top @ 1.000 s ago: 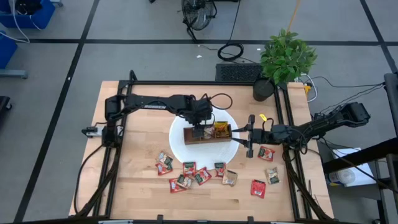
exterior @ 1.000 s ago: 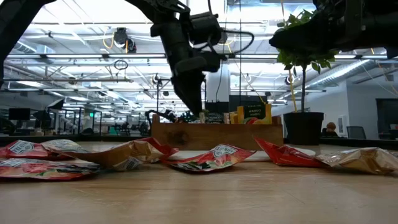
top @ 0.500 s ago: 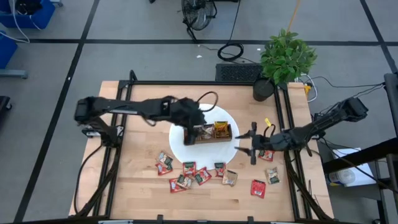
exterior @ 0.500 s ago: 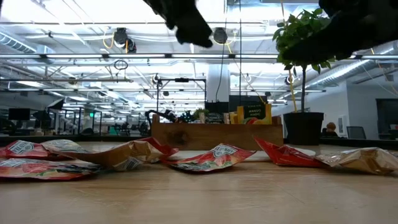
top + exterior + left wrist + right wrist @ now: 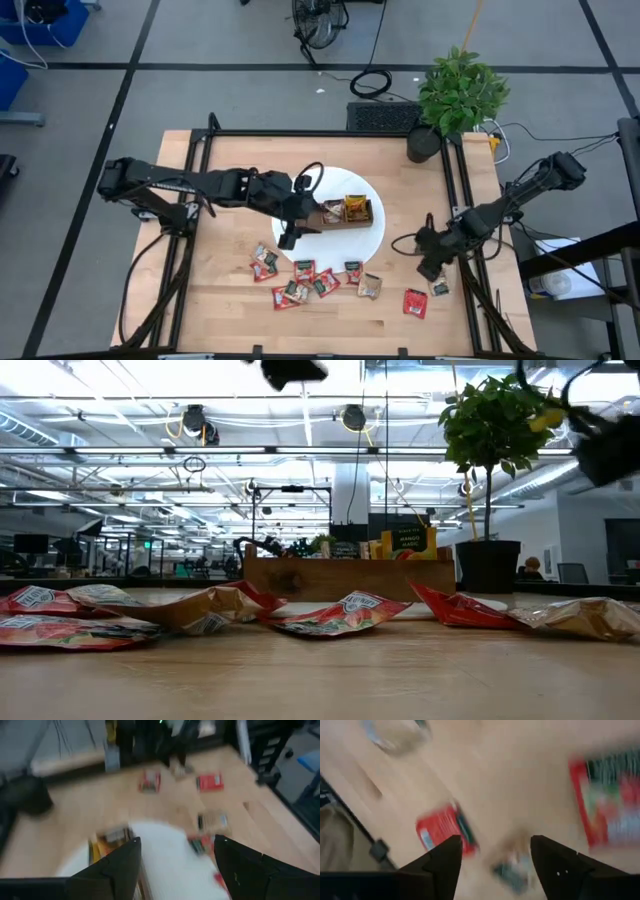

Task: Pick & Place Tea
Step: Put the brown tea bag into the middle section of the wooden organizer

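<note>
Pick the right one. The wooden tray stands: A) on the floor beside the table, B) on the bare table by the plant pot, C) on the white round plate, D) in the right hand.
C: in the high view the wooden tray sits on the white round plate near the middle of the table, well apart from the plant pot, and neither hand holds it.

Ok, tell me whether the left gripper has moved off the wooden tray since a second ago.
Yes. In the high view the left gripper has pulled off the wooden tray, toward the table's left front, fingers open and empty.
</note>
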